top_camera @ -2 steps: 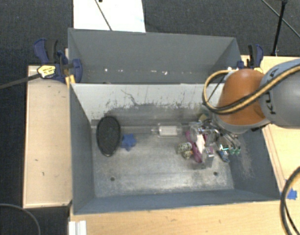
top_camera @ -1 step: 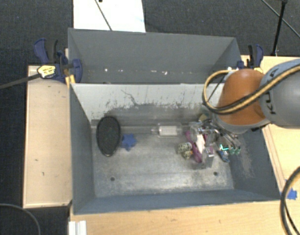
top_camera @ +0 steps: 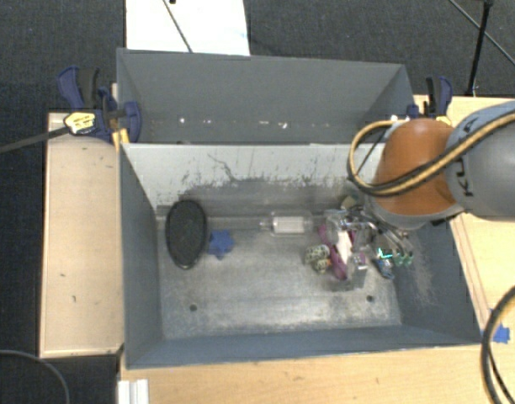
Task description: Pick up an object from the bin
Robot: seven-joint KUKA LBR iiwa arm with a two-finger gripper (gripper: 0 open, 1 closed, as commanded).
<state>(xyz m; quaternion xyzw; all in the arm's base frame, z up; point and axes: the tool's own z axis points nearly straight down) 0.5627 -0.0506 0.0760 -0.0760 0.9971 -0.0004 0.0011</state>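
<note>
Orange wrist cover (top_camera: 413,171) uppermost, my gripper (top_camera: 352,255) hangs right of the clear tube (top_camera: 284,224), beside a mottled lump (top_camera: 318,257); its width I cannot tell.

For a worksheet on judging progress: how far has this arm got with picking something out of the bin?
Done: the gripper is down in the bin at the small heap on the view's right. In hand: the grasp; whether anything is gripped cannot be seen. Left: lifting one thing out. The black oval, blue scrap and clear tube lie apart, nearer the view's left.
</note>
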